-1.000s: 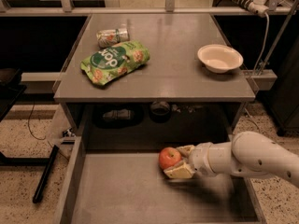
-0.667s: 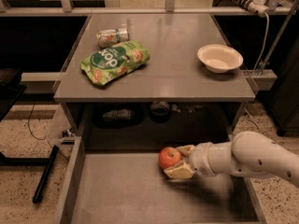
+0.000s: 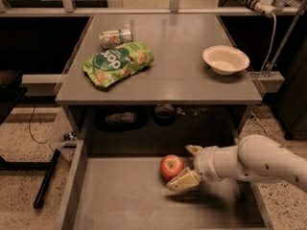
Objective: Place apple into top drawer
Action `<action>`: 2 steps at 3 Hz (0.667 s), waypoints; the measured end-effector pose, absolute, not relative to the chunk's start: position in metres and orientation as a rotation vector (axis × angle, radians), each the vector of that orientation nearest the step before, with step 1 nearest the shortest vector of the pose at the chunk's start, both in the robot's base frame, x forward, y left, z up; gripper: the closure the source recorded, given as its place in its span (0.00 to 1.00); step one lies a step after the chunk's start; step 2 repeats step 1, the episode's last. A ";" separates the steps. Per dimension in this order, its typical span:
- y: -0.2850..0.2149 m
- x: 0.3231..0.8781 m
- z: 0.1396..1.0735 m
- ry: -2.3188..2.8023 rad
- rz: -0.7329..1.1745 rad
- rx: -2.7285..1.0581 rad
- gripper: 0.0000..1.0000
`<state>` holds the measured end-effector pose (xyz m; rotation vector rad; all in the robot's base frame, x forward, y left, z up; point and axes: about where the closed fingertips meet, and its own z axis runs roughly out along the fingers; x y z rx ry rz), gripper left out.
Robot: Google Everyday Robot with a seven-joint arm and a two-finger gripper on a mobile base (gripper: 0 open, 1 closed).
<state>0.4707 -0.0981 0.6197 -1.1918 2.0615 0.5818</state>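
The red apple [image 3: 171,166] rests on the flat bottom of the pulled-out grey top drawer [image 3: 115,200], near its back middle. My gripper [image 3: 180,167] reaches in from the right on a white arm, low over the drawer floor. Its two pale fingers [image 3: 183,180] are spread, one behind the apple's right side and one in front of it. The apple sits at the fingertips, and the fingers look slack around it rather than pressed on it.
On the grey tabletop [image 3: 177,75] above the drawer lie a green snack bag [image 3: 118,63], a tipped can [image 3: 115,37] and a white bowl [image 3: 225,59]. Dark objects sit on the shelf behind the drawer [image 3: 164,113]. The drawer's left wall [image 3: 72,190] is low.
The fingers have spread much wider around the apple. The apple has settled slightly lower and to the left on the drawer bottom. The arm has barely moved.
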 end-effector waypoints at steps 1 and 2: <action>-0.098 0.471 0.620 2.062 0.582 -1.192 0.00; -0.098 0.471 0.620 2.062 0.582 -1.192 0.00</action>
